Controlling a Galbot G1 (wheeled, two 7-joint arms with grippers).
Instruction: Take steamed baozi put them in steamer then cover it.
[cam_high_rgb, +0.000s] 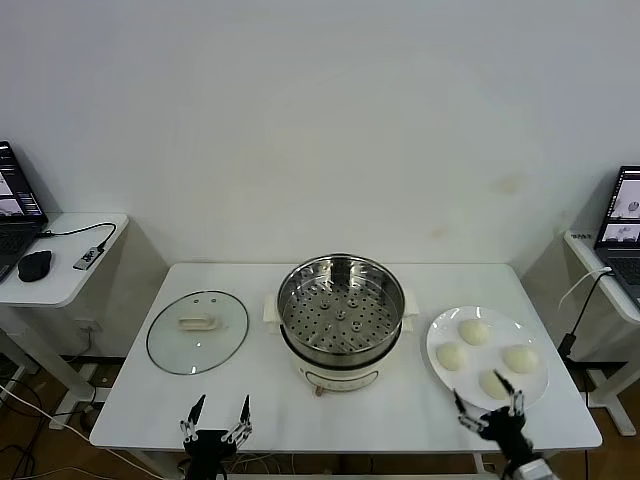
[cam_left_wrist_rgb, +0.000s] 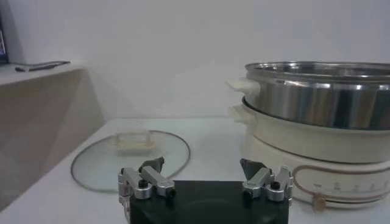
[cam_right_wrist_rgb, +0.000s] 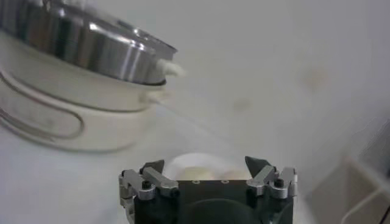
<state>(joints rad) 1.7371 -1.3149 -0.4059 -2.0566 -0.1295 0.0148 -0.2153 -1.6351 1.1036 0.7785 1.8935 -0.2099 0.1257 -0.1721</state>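
Head view: a white bench (cam_high_rgb: 300, 420) carries the steamer (cam_high_rgb: 341, 322) at its middle, a shiny steel pot on a white base with the holed tray bare inside. The cover (cam_high_rgb: 197, 331), a clear glass lid with a cream handle, lies flat on the bench to the robot's left of the pot, apart from it. On the right a white plate (cam_high_rgb: 442, 335) holds four baozi (cam_high_rgb: 474, 332), pale and round, set close together.

The left claw (cam_high_rgb: 217, 421) sits at the near edge of the bench, just in front of the cover, its fingers spread wide and holding nothing. The right claw (cam_high_rgb: 489, 409) hangs at the near rim of the plate, next to the closest bun, also wide and empty.

In the left wrist view the left claw (cam_left_wrist_rgb: 203, 172) faces the cover (cam_left_wrist_rgb: 131, 157) with the steamer (cam_left_wrist_rgb: 317, 109) beside it. In the right wrist view the right claw (cam_right_wrist_rgb: 207, 171) stands over what is probably a bun (cam_right_wrist_rgb: 194, 166), partly hidden by it.
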